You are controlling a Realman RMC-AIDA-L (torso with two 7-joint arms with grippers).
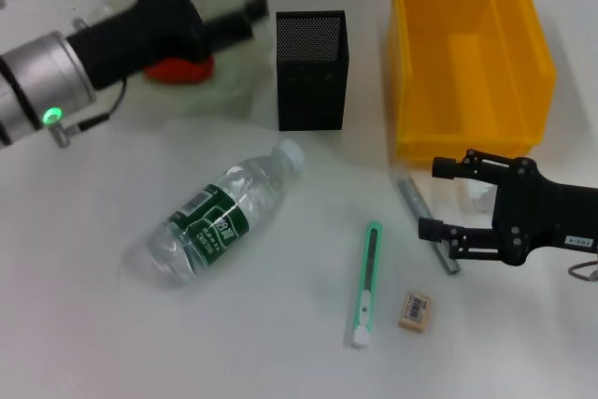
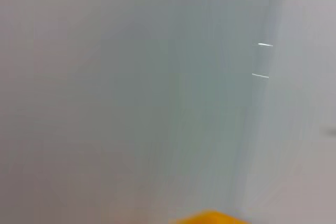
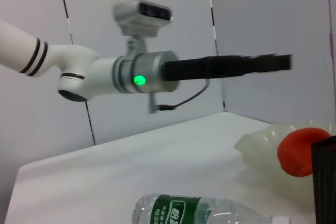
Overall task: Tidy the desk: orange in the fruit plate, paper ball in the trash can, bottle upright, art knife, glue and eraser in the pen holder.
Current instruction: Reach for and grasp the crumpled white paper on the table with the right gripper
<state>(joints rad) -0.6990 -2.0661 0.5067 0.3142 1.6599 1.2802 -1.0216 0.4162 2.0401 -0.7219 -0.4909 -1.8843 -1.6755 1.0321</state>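
Head view of a white bench [image 1: 84, 343] during desk tidying. The left gripper [image 1: 229, 2] hangs over the far-left corner, above the translucent fruit plate [image 1: 238, 81], its fingers spread apart and holding nothing; the orange [image 1: 179, 69] already lies in the plate, partly hidden beneath the gripper. In the right wrist view the same arm appears as a dark bar above the plate [image 3: 257, 145] and orange [image 3: 296, 150]. The left wrist view shows only a pale blurred surface with an orange-yellow edge, and no fingers. The black mesh pen holder [image 1: 313, 67] stands just right of the plate, and the yellow trash can [image 1: 467, 53] stands at far right. The bottle [image 1: 220, 215] lies on its side at centre left, cap pointing far and right toward the pen holder; its green label also shows in the right wrist view [image 3: 199, 211]. The green art knife [image 1: 366, 284] lies flat near the centre, running near to far, with the eraser [image 1: 416, 310] just to its right. The right gripper [image 1: 437, 201] sits low at the right, in front of the trash can, fingers wide apart and empty. The grey glue stick [image 1: 425, 221] lies on the bench below the nearer of those spread fingers, touching neither as far as can be seen.
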